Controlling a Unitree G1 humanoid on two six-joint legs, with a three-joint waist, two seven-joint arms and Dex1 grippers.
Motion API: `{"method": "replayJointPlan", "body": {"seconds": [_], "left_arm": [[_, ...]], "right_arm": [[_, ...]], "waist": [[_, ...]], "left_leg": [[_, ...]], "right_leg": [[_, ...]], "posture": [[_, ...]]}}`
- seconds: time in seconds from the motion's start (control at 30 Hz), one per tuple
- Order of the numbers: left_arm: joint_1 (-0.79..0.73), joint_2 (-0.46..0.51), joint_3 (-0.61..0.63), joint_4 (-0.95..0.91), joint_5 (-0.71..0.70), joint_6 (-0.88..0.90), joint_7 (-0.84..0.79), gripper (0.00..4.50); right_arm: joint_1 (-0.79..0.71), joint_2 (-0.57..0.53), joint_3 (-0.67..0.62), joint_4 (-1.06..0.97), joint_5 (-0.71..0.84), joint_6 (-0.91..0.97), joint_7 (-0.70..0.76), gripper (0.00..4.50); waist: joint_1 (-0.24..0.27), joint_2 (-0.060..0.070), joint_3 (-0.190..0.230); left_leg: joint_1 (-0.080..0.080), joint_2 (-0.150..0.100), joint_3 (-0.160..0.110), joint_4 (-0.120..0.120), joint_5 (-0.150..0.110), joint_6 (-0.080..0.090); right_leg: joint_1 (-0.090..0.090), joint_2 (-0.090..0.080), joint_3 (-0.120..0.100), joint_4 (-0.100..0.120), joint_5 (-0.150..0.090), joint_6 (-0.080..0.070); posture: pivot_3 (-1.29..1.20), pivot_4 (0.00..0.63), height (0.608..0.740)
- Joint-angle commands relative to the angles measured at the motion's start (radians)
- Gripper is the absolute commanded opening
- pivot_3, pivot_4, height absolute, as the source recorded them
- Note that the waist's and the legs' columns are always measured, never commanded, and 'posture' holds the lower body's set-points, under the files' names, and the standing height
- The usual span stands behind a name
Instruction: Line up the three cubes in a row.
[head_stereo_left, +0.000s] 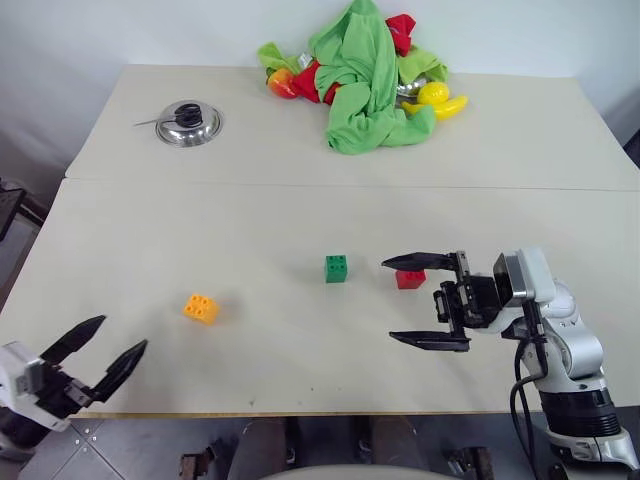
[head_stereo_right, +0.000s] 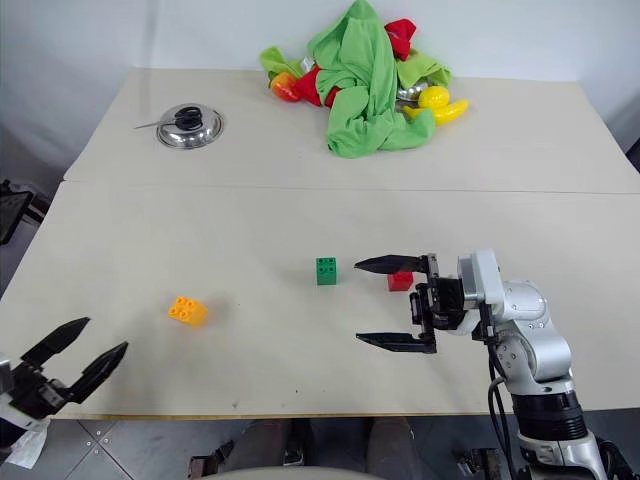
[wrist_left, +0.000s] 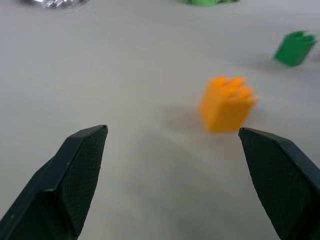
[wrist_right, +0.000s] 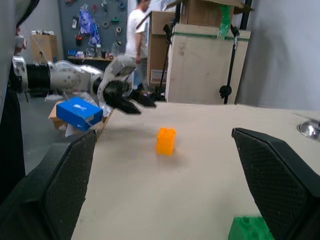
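Grippers both gape with nothing held: your right one (head_stereo_left: 428, 301) hovers over the table (head_stereo_left: 300, 200) just beside the red cube (head_stereo_left: 410, 279), your left one (head_stereo_left: 103, 350) at the near edge. Green cube (head_stereo_left: 336, 268) sits near the red; orange cube (head_stereo_left: 201, 308) lies well apart, nearer your left gripper.

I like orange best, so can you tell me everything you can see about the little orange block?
The orange-yellow cube is a small toy brick of shiny-looking plastic with round studs on top. It sits upright on the pale table, alone, well to the left of the green cube. Nothing touches it. The left gripper, fingers spread open, hovers near the table's front edge, pointing towards it but well short of it.
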Motion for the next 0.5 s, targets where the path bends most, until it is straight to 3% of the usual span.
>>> {"method": "replayJointPlan", "body": {"seconds": [0.03, 0.17, 0.27, 0.37, 0.5], "left_arm": [[0.003, -0.041, -0.086, -0.104, 0.061, -0.004, 0.121, 4.47], [-0.019, -0.077, -0.227, -0.137, 0.177, 0.029, 0.252, 4.47], [-0.04, -0.087, -0.263, -0.119, 0.205, 0.032, 0.313, 4.47], [-0.064, -0.079, -0.279, -0.077, 0.213, 0.025, 0.333, 3.85], [-0.086, -0.055, -0.317, -0.065, 0.208, 0.041, 0.322, 2.58]], "right_arm": [[0.041, -0.031, -0.051, 0.042, -0.001, -0.033, 0.047, 4.5], [0.085, -0.049, -0.074, 0.099, -0.017, -0.054, 0.067, 4.5], [0.096, -0.046, -0.085, 0.106, -0.018, -0.065, 0.052, 4.5], [0.112, -0.04, -0.09, 0.092, -0.019, -0.065, 0.04, 4.5], [0.132, -0.041, -0.097, 0.073, -0.019, -0.068, 0.021, 4.5]], "waist": [[-0.003, 0.0, 0.0], [-0.006, 0.0, 0.0], [-0.006, 0.0, 0.0], [-0.004, 0.0, 0.0], [-0.003, 0.001, 0.0]], "left_leg": [[0.0, -0.001, 0.0, 0.0, 0.0, 0.0], [0.001, 0.0, 0.002, 0.0, 0.0, 0.001], [0.001, 0.0, 0.003, 0.0, 0.0, 0.001], [0.001, 0.002, 0.003, 0.0, 0.0, 0.001], [0.001, 0.003, 0.003, 0.0, 0.0, 0.001]], "right_leg": [[0.0, 0.0, -0.001, 0.001, 0.0, 0.0], [0.0, 0.006, -0.002, 0.003, 0.0, 0.001], [0.0, 0.008, -0.002, 0.003, 0.0, 0.001], [0.0, 0.009, -0.002, 0.003, 0.0, 0.001], [0.0, 0.009, -0.001, 0.002, 0.0, 0.001]], "posture": [[0.0, 0.15, 0.74], [0.0, 0.15, 0.74], [0.0, 0.15, 0.74], [0.0, 0.15, 0.74], [0.0, 0.15, 0.74]]}}
